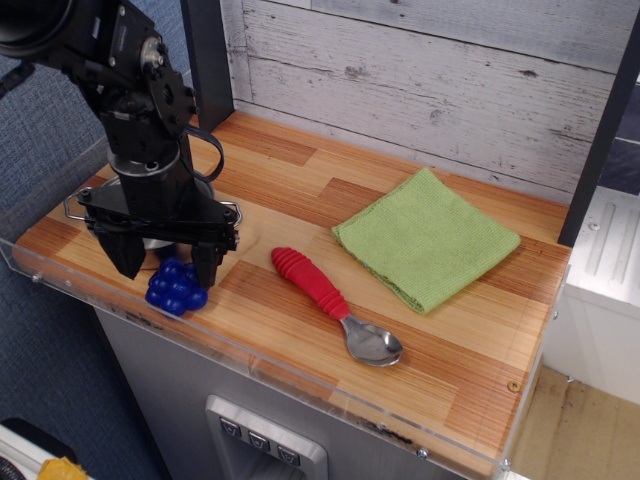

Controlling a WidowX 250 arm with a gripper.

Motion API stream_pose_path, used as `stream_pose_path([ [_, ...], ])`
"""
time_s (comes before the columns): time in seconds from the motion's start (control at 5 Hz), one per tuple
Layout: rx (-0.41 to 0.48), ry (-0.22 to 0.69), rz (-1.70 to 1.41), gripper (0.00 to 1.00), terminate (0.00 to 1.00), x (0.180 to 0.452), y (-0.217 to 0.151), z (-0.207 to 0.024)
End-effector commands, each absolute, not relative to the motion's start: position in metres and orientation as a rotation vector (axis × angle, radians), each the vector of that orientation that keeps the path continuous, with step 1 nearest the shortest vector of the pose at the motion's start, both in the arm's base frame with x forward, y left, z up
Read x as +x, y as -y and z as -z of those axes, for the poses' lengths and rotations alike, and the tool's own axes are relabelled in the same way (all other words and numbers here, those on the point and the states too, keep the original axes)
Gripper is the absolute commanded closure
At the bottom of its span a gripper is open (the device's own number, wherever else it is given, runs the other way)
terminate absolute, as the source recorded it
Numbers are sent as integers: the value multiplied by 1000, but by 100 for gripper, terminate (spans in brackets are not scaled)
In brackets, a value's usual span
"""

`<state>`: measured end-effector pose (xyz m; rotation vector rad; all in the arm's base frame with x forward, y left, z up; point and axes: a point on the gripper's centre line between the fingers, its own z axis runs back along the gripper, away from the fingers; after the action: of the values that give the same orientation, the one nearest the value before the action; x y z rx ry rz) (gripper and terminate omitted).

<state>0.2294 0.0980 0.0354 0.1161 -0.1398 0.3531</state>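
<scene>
Arm (130,75): matte black housings throughout, built from blocky joint sections. One joint carries a round silver-grey cap (152,55). A thin black cable (213,150) loops out beside the cylindrical wrist section. Gripper (168,270): black, with a flared triangular body and two broad, wedge-shaped fingers (127,255).

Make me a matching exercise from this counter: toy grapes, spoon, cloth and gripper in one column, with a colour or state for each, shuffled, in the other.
1. toy grapes
2. spoon
3. cloth
4. gripper

A. red handle, metal bowl
B. green, folded flat
C. blue, just below the black fingers
D. open, pointing down

Pairs: 1-C, 2-A, 3-B, 4-D
</scene>
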Motion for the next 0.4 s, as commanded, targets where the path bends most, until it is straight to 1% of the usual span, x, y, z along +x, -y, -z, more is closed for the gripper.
stream_pose_path([
  [0.0,126,143,-399,0,0,231,-97,-28],
  [0.2,114,141,-408,0,0,231,-95,-26],
])
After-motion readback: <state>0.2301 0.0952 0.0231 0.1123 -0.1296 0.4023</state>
